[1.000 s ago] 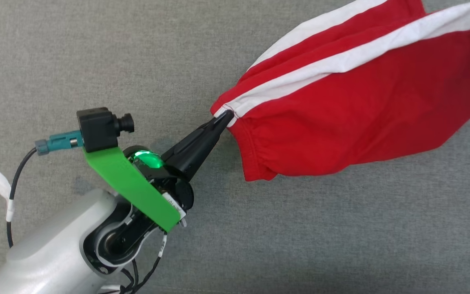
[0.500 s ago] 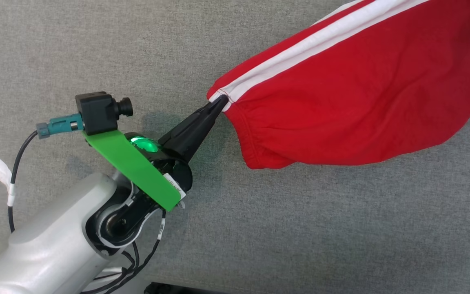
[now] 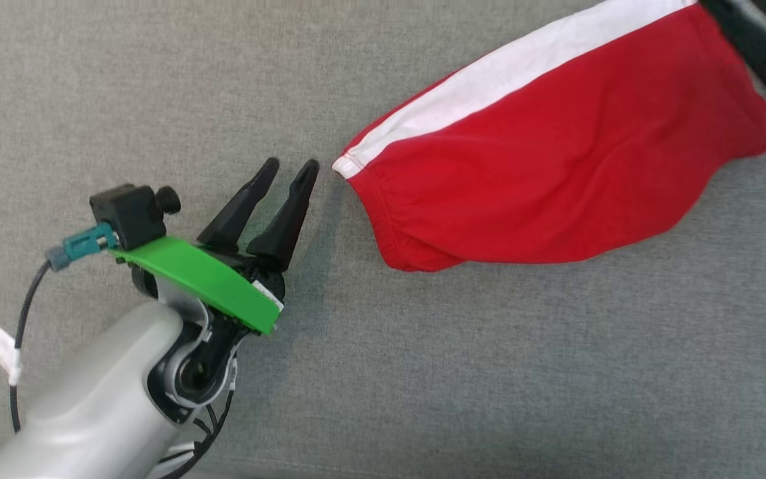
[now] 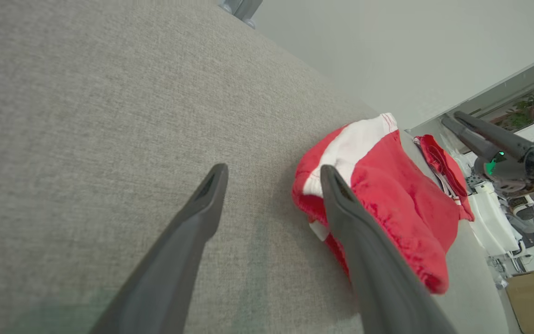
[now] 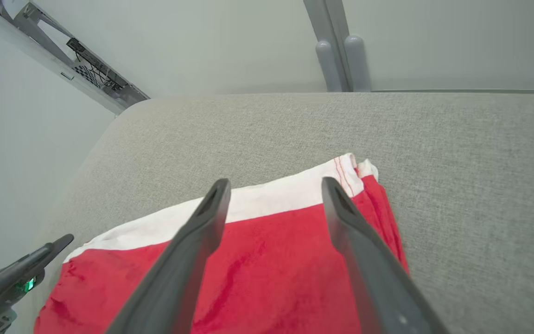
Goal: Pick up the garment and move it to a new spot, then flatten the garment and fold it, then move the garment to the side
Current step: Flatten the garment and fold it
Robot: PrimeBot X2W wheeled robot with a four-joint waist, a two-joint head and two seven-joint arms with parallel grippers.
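The garment [image 3: 556, 179], a pair of red shorts with a broad white stripe down one side, lies spread on the grey cloth-covered table [image 3: 489, 372]. In the head view it runs from the middle of the surface toward the far right. In the right wrist view it sits well in from the table's far edge, with bare grey cloth between the stripe and that edge and a rounded table corner off to that view's left. The left gripper [image 3: 290, 165] has its two dark fingers spread apart with nothing between them. Its tips are just beside the gathered end of the shorts where the white stripe finishes, and a thin strip of grey shows between the nearer fingertip and the cloth. In the left wrist view one finger crosses in front of the red fabric, and whether it touches there cannot be told. The right gripper [image 5: 276, 182] is spread as well and pinches nothing; its fingers hang over the opposite end of the shorts, tips above the white stripe, and contact with the cloth cannot be judged. A green bracket [image 3: 197, 279] on the left wrist carries a small black camera [image 3: 131, 214], and two grey posts [image 5: 341, 55] rise behind the table's far edge
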